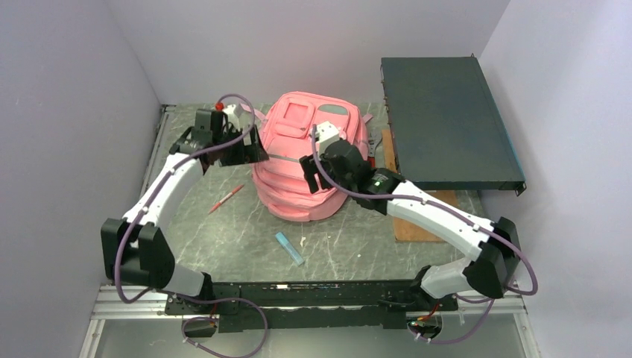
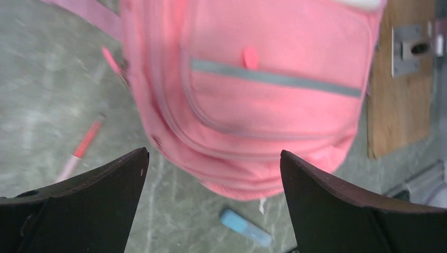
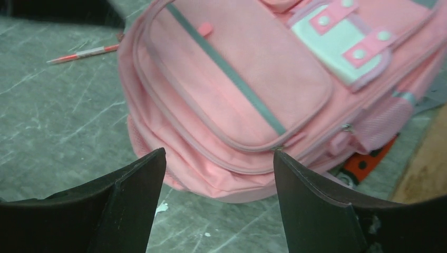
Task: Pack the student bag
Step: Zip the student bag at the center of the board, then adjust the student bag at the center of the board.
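Observation:
The student bag [image 1: 298,149] is a soft pink backpack lying flat at the middle of the table, front up, with a grey stripe and a white-pink patch [image 3: 342,39]. My left gripper [image 1: 244,148] hovers at the bag's left side, open, with nothing between its fingers; in the left wrist view [image 2: 213,158] the bag [image 2: 263,79] fills the space past them. Over the bag's front hangs my right gripper [image 1: 317,175], also open and empty [image 3: 219,158], looking down on the bag's front pocket [image 3: 237,89] and near edge.
A red pen [image 1: 226,199] lies left of the bag and a light blue stick-shaped item [image 1: 289,248] lies in front of it. A dark flat case [image 1: 447,123] stands at the back right, above a wooden board [image 1: 417,220]. Something orange and black [image 3: 369,161] shows beside the bag's right side.

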{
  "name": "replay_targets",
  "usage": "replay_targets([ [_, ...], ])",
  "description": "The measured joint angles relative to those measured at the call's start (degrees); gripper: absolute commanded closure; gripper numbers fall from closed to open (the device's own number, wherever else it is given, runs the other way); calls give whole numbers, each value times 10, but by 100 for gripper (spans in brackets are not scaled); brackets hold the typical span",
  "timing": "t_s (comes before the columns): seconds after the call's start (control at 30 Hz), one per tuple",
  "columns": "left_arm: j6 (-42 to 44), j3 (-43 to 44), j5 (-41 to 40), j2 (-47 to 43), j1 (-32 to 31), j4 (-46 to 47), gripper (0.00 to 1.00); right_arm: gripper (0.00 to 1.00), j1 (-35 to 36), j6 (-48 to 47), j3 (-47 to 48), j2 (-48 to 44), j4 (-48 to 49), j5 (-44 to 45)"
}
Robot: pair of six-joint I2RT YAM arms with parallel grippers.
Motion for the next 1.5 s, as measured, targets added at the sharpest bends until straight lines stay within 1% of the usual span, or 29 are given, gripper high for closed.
replay_targets([
  [0.13,-25,-104,33,-46,-32,40,0,27,-48,-4,18,-14,-40,-23],
  [0.17,-31,-128,31,-50,-45,47,0,29,-59,-6,22,-11,-48,-25],
  [0.2,-38,-147,27,-51,-58,52,2,33,-70,-9,25,-6,-56,-28],
  [0.3,-57,-183,23,-45,-91,60,3,48,-92,-33,41,23,-81,-35],
  [0.33,-61,-186,22,-41,-96,62,3,51,-94,-43,47,34,-89,-37],
  [0.4,-70,-188,14,-25,-97,75,3,51,-95,-72,66,64,-107,-39],
  [0.43,-73,-186,9,-13,-91,82,3,48,-95,-86,74,81,-113,-40],
  [0.5,-76,-173,2,17,-75,86,3,33,-96,-106,76,99,-113,-54],
  [0.53,-76,-158,2,42,-60,84,4,28,-97,-116,72,105,-108,-68],
  [0.63,-76,-119,22,99,-27,64,3,15,-104,-131,60,110,-95,-116],
  [0.67,-76,-110,24,110,-21,61,2,13,-109,-137,60,114,-91,-132],
  [0.87,-72,-57,21,145,10,40,2,7,-130,-153,61,136,-72,-198],
  [0.93,-70,-41,23,160,17,35,2,3,-141,-153,61,143,-68,-223],
  [1.0,-70,-37,29,167,26,37,2,1,-153,-153,61,149,-60,-247],
  [1.13,-70,-37,35,168,34,37,2,1,-165,-155,69,162,-48,-273],
  [1.3,-70,-40,45,168,35,45,0,1,-176,-165,110,210,-42,-306],
  [1.4,-70,-50,50,167,36,56,0,1,-185,-169,115,232,-35,-325],
  [1.47,-70,-54,52,167,37,59,0,3,-191,-172,117,241,-37,-339],
  [1.5,-70,-55,53,167,37,59,0,6,-193,-172,117,244,-37,-345],
])
